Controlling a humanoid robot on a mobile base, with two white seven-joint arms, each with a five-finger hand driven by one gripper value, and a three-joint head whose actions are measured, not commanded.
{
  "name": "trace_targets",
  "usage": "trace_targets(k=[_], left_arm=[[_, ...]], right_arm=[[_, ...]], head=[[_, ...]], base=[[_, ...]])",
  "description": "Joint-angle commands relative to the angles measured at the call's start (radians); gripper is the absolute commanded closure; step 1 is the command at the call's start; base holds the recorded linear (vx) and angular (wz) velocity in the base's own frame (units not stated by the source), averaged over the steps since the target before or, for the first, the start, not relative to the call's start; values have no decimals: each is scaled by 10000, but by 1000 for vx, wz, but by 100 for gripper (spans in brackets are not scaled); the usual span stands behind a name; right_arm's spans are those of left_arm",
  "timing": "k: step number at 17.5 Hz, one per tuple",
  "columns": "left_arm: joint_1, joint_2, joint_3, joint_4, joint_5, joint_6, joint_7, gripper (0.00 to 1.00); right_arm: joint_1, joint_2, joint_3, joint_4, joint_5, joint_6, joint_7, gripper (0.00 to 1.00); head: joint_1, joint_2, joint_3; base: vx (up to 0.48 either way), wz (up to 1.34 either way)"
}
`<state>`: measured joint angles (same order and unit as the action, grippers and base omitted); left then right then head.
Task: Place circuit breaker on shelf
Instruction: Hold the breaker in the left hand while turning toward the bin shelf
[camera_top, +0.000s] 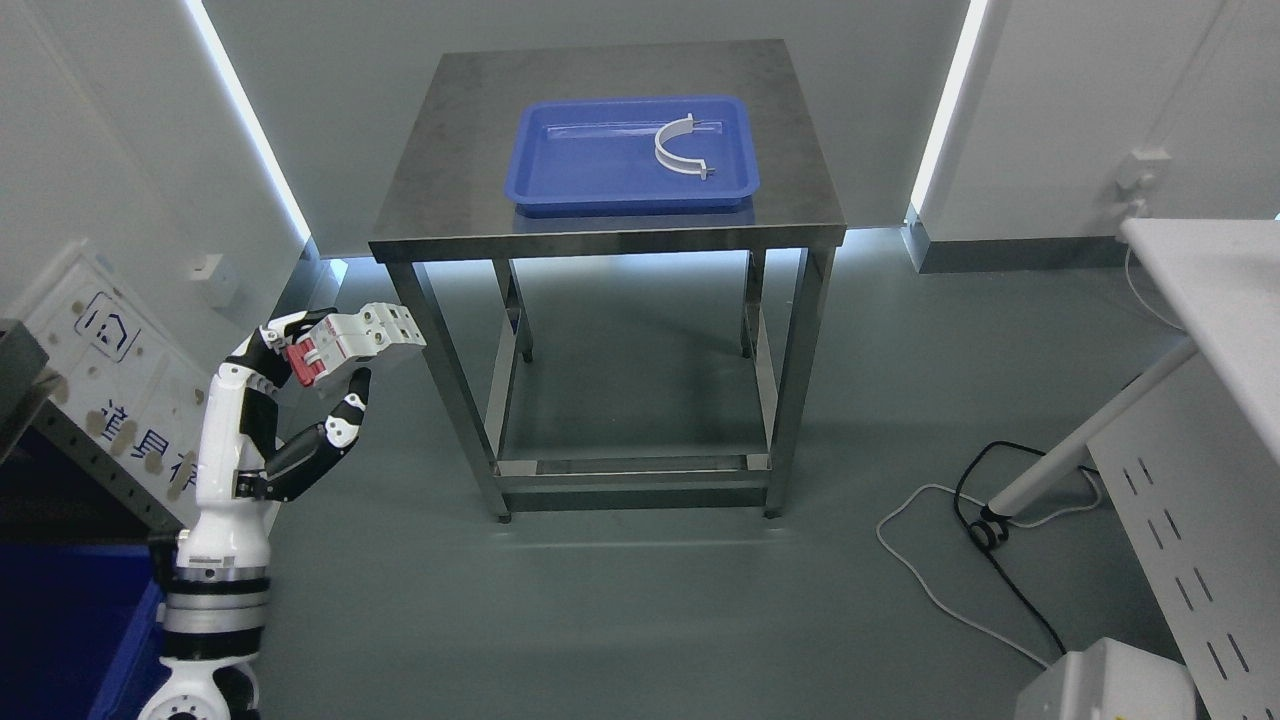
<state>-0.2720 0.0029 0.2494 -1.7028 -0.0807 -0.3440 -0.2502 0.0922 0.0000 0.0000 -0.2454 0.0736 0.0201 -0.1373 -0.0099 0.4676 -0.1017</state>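
My left hand (318, 372) rises from the lower left, its fingers shut on a white circuit breaker (360, 340) with a red switch end. The breaker hangs in the air left of the steel table's front left leg, higher than the tabletop. The steel table (450, 215) stands ahead in the middle, with a blue tray (560, 165) on top. A white curved bracket (682, 148) lies in the tray's right part. My right arm does not show.
A blue bin (70, 630) and a dark metal frame (60, 440) sit at the lower left beside my arm. A white desk (1215, 300) with a perforated panel stands at the right. Cables (960, 530) trail on the grey floor, beside a white box (1110, 685).
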Motion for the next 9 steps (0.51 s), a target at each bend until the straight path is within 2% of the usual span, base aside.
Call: trace_targets(k=[1, 9], left_arm=[[20, 145, 221, -45, 25, -118, 1, 87], [-41, 145, 298, -45, 25, -257, 17, 87]], right_arm=[[-2, -175, 199, 0, 0, 581, 8, 0], [-2, -175, 199, 0, 0, 581, 8, 0]], head=[[0, 0, 0], [0, 0, 0]], base=[[-298, 108], [-270, 271]])
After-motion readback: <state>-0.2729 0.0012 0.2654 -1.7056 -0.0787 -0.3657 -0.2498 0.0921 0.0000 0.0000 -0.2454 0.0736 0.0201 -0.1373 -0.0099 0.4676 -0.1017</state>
